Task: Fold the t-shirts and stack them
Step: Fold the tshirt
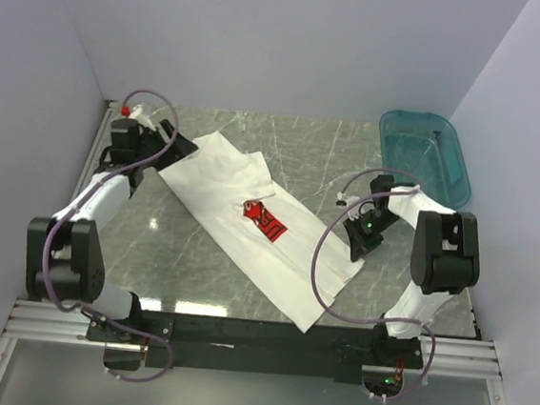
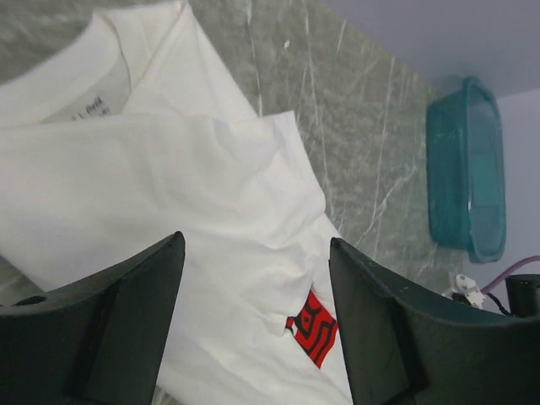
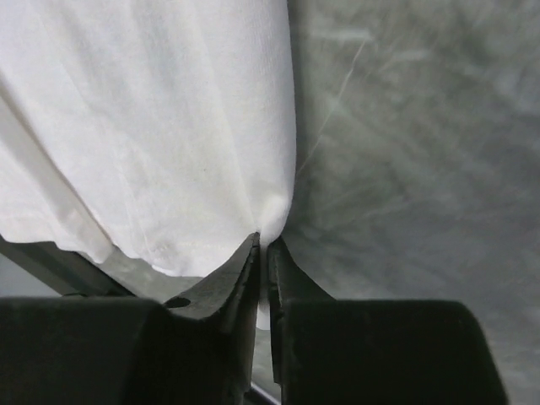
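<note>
The t-shirt (image 1: 224, 184) is showing plain white, with a red print (image 1: 266, 221) carrying black markings. The table (image 1: 313, 154) is showing grey-green marbling with pale veins. The basin (image 1: 464, 173) is showing see-through teal. The cables (image 1: 316, 250) are showing purple. The left arm (image 1: 98, 196) and right arm (image 1: 445, 248) are showing black and white casings. The walls (image 1: 266, 39) are looking pale lilac.

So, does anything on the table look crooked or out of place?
The t-shirt lies slantwise across the table, half folded, and its near corner reaches the front edge. The red print is creased, so only part shows. The right hand pinches one edge.
</note>
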